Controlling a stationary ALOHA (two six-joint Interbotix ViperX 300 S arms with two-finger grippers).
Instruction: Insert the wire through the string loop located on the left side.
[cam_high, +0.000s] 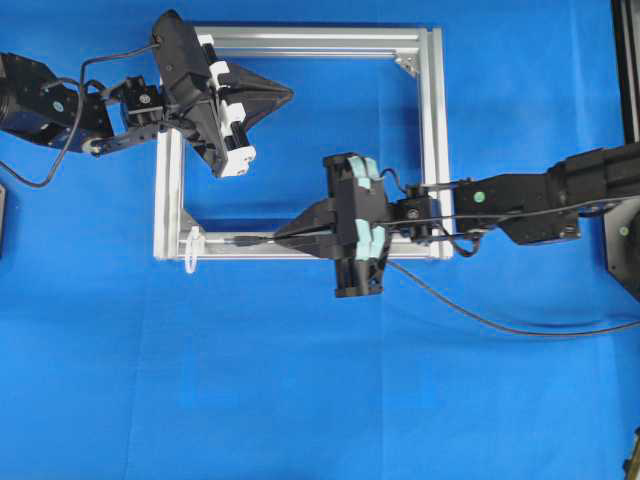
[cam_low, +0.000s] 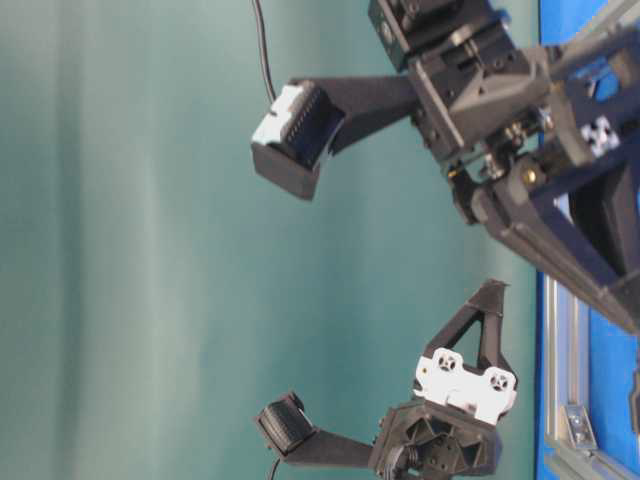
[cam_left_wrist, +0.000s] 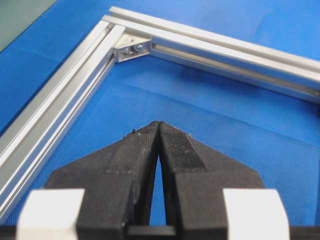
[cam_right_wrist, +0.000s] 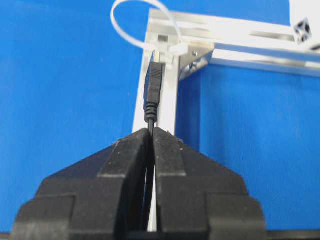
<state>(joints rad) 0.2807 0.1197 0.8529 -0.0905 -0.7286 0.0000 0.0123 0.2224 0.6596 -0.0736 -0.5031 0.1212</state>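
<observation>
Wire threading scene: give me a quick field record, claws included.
wire: pinched in the right claw, plug tip pointing at the string loop, not yet through
string loop: white, on the corner of the aluminium frame
right claw: shut on the wire, over the frame's bottom rail in the overhead view
left claw: shut, holding nothing, over the frame's interior
surface: blue mat
</observation>
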